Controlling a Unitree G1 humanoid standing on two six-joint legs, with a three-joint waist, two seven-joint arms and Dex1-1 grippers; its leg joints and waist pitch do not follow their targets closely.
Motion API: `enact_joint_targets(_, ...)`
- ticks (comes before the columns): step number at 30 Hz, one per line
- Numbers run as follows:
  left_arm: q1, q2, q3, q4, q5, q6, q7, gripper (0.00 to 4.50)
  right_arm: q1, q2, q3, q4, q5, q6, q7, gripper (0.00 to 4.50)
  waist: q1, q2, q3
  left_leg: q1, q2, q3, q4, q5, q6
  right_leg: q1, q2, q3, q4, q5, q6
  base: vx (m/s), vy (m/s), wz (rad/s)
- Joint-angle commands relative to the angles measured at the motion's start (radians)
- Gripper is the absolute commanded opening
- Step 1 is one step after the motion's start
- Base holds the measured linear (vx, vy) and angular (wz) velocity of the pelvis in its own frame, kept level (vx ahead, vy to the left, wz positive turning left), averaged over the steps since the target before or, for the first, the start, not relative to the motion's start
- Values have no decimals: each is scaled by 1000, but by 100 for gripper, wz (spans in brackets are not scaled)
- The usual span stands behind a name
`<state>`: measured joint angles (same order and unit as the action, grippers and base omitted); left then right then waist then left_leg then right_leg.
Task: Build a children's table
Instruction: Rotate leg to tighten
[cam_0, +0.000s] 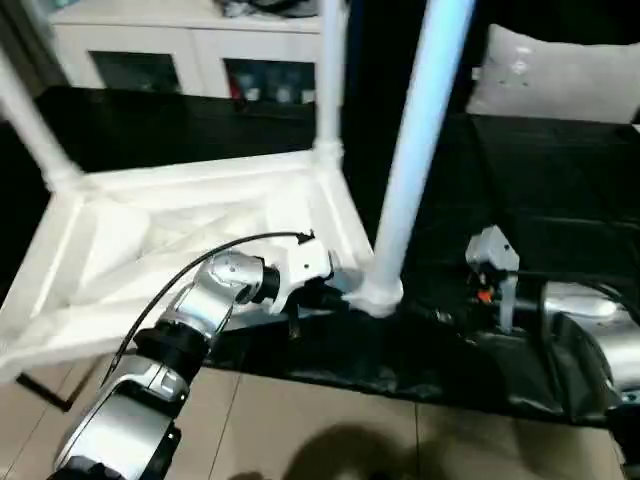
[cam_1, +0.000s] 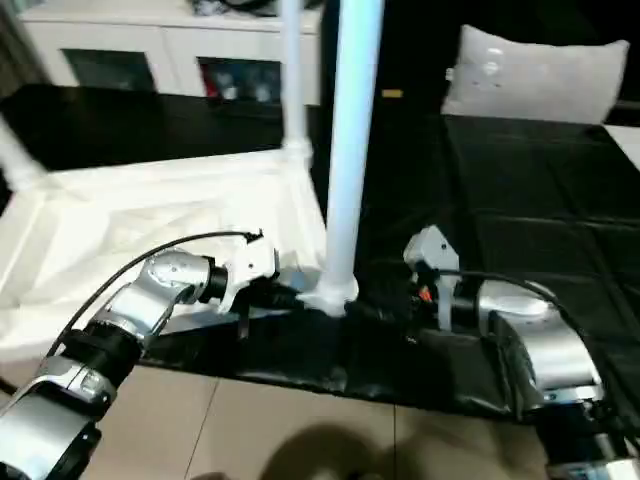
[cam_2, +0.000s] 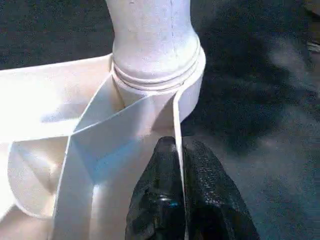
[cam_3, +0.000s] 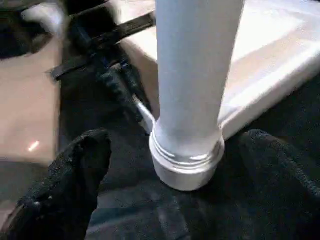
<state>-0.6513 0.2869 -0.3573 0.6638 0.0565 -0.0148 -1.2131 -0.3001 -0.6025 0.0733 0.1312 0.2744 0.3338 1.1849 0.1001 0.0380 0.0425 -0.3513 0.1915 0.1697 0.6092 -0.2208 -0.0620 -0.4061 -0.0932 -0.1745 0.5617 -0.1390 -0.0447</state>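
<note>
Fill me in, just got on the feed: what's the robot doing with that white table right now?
The table top lies upside down on the black surface, with three legs standing in its corner sockets. The left gripper is pinched on the top's thin side wall beside the near corner socket, steadying it. The right gripper is open, its fingers either side of the base of the near leg without touching it.

Floor (cam_0: 330, 430): pale beige tiles, dark grout lines, nearest the camera | black mat (cam_1: 520, 190): glossy, quilted in squares, spread beyond the tiles | white cabinet (cam_0: 190, 45): glass doors, stands behind the mat, far side | white pillow (cam_1: 535, 75): lies on the mat's far edge, well apart from the cabinet
</note>
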Motion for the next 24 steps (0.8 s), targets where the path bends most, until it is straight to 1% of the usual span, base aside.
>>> enact_joint_targets(1, -3, 16, -35, -74, -25, -54, -101, 0, -27, -21, 13, 16, 18, -26, 75, 431, 6, -19, -76, -5, 46, -10, -61, -64, 129, 71, -73, 65, -64, -332, -67, 0, 0, 0)
enact_joint_targets(3, 9, 29, -49, -100, -37, -63, -153, 0, -35, -29, 30, 30, 23, -43, 121, 431, 16, -18, -77, -1, 48, -9, -61, -64, 128, 69, -75, 67, -62, -329, -73, 0, 0, 0)
enact_joint_targets(4, 13, 31, -52, -108, -40, -64, -167, 0, -38, -29, 36, 36, 23, -53, 136, 431, 18, -19, -76, -2, 49, -9, -61, -62, 128, 69, -75, 67, -60, -324, -77, 0, 0, 0)
enact_joint_targets(6, 21, 36, -59, -127, -47, -73, -192, 0, -43, -24, 45, 43, 27, -49, 151, 403, 27, -17, -77, 1, 52, -9, -60, -52, 126, 66, -75, 70, -57, -306, -90, 0, 0, 0)
enact_joint_targets(7, 25, 38, -64, -138, -45, -75, -203, 0, -46, -19, 50, 47, 35, -50, 165, 391, 29, -20, -77, 1, 53, -9, -61, -53, 125, 66, -75, 70, -56, -303, -92, 0, 0, 0)
enact_joint_targets(8, 27, 39, -65, -142, -44, -75, -205, 0, -47, -17, 51, 48, 39, -50, 170, 383, 37, -19, -77, 3, 55, -9, -62, -55, 122, 66, -77, 72, -56, -307, -97, 0, 0, 0)
enact_joint_targets(9, 29, 41, -70, -149, -45, -75, -212, 0, -48, -14, 56, 49, 48, -45, 185, 383, 37, -19, -77, 3, 55, -9, -62, -55, 122, 66, -77, 72, -56, -307, -97, 0, 0, 0)
enact_joint_targets(10, 34, 42, -77, -160, -46, -74, -217, 0, -45, -10, 66, 44, 59, -42, 208, 360, 40, -22, -77, 4, 55, -8, -62, -66, 117, 66, -78, 73, -54, -311, -99, 0, 0, 0)
enact_joint_targets(12, 36, 43, -79, -163, -46, -74, -217, 0, -44, -8, 70, 41, 61, -42, 212, 352, 41, -20, -76, 1, 55, -10, -63, -63, 115, 67, -78, 72, -54, -313, -94, 0, 0, 0)
enact_joint_targets(13, 42, 45, -85, -173, -49, -74, -225, 0, -43, 4, 83, 47, 61, -46, 229, 345, 42, -20, -76, 0, 53, -10, -63, -65, 112, 68, -78, 72, -55, -321, -90, 0, 0, 0)
enact_joint_targets(15, 44, 45, -87, -180, -51, -72, -230, 0, -46, 11, 94, 56, 60, -44, 240, 324, 40, -22, -75, -2, 50, -9, -63, -73, 108, 69, -77, 71, -59, -337, -81, 0, 0, 0)
enact_joint_targets(16, 45, 44, -87, -183, -51, -70, -234, 0, -50, 15, 102, 64, 58, -41, 246, 314, 40, -21, -75, -1, 49, -9, -63, -72, 103, 68, -76, 70, -61, -353, -72, 0, 0, 0)
enact_joint_targets(18, 45, 44, -87, -183, -51, -70, -236, 0, -51, 15, 105, 66, 57, -40, 250, 299, 40, -18, -76, -1, 48, -9, -62, -72, 101, 68, -76, 70, -63, -356, -68, 0, 0, 0)
enact_joint_targets(19, 43, 46, -86, -180, -49, -73, -239, 0, -55, 14, 111, 69, 56, -40, 255, 289, 40, -18, -76, -1, 48, -8, -63, -73, 100, 67, -75, 69, -63, -358, -68, 0, 0, 0)
enact_joint_targets(20, 43, 47, -87, -179, -48, -75, -240, 0, -57, 14, 114, 71, 56, -41, 259, 289, 40, -15, -75, -1, 49, -9, -63, -76, 98, 68, -74, 69, -64, -354, -66, 0, 0, 0)
enact_joint_targets(21, 41, 48, -87, -175, -47, -77, -240, 0, -59, 12, 118, 72, 56, -41, 264, 270, 40, -13, -76, -2, 48, -11, -63, -81, 96, 69, -74, 67, -63, -354, -64, 0, 0, 0)
enact_joint_targets(22, 38, 50, -89, -169, -45, -80, -238, 0, -62, 11, 120, 77, 54, -42, 270, 262, 38, -15, -76, -1, 48, -11, -63, -83, 94, 69, -73, 67, -64, -355, -62, 0, 0, 0)
enact_joint_targets(24, 34, 50, -90, -163, -45, -80, -235, 0, -67, 12, 122, 84, 52, -43, 278, 249, 38, -15, -75, -1, 47, -10, -63, -86, 94, 68, -73, 67, -65, -359, -62, 0, 0, 0)
